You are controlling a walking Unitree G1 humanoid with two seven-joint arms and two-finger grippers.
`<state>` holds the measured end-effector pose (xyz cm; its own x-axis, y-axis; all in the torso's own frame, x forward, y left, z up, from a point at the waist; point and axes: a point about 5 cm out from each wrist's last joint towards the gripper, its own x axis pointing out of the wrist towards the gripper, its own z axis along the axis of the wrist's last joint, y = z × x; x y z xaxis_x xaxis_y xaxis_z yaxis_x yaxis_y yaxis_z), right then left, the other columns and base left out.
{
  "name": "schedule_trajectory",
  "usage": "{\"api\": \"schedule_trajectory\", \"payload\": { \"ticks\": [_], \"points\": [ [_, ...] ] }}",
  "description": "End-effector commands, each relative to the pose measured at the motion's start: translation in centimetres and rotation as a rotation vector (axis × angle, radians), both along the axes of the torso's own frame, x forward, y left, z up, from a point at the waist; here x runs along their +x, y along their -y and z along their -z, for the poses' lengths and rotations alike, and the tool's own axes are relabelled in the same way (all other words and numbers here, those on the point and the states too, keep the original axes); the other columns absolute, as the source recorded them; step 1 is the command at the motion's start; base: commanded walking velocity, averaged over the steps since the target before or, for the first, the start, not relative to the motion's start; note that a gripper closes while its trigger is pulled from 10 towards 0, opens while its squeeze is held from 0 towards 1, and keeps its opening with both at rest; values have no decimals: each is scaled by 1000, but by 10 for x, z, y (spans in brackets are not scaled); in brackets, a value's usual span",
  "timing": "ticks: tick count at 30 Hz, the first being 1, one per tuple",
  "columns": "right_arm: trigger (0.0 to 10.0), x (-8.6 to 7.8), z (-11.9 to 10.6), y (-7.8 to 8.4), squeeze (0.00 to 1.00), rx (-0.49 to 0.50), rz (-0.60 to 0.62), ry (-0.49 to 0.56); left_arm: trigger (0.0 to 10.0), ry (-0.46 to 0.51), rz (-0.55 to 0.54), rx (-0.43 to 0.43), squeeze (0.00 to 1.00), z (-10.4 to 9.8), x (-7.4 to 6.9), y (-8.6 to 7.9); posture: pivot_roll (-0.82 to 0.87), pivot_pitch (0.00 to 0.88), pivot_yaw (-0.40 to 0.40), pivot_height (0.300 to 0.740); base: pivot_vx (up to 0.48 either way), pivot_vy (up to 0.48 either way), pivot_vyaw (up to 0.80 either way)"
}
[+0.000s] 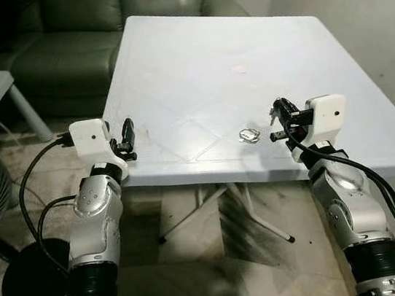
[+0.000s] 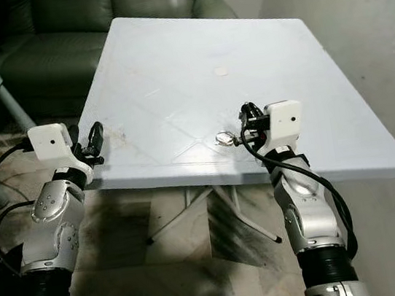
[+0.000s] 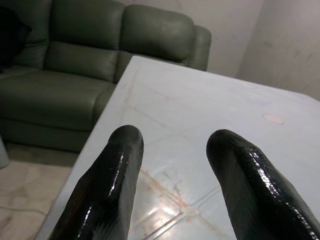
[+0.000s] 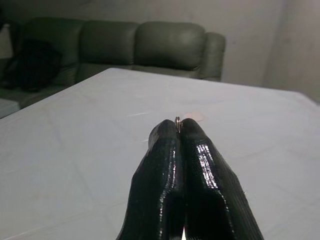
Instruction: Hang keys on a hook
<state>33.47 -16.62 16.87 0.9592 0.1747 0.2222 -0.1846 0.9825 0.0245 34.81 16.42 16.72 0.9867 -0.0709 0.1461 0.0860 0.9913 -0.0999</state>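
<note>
My right gripper (image 4: 178, 131) pinches a key ring (image 4: 177, 121), fingers pressed together above the white table (image 1: 194, 75). Left gripper (image 3: 175, 145) spread, at table's edge.

Left hand (image 3: 172, 185) agape, right hand (image 4: 180, 127) pinched.

Silver jointed arms, black cables, white wrist boxes — each end effector (image 1: 128, 137) has glossy black fingers (image 3: 107, 185).
</note>
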Motion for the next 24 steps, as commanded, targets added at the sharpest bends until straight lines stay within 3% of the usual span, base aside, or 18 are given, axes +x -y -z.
{"api": "schedule_trajectory", "payload": {
  "ticks": [1, 5, 13, 24],
  "points": [
    [10000, 4, -5, 6, 0, -9, 31, 11, 10000, 11, 9, -5, 0, -4, 3, 3, 46, 3, -73, 740, 0, 0, -738],
    [10000, 5, -6, 6, 0, -7, 37, 13, 10000, 10, 6, -11, 0, -4, 4, 1, 48, 4, -72, 740, 0, 0, -741],
    [10000, 7, -6, 10, 0, -9, 53, 10, 10000, 7, -6, -18, 0, -3, 6, 0, 52, 0, -74, 740, 0, 425, -738],
    [10000, 7, -5, 11, 0, -20, 52, 2, 10000, -26, -20, -12, 0, 3, 7, 3, 49, 0, -81, 740, 0, 0, -738]
  ]
}}
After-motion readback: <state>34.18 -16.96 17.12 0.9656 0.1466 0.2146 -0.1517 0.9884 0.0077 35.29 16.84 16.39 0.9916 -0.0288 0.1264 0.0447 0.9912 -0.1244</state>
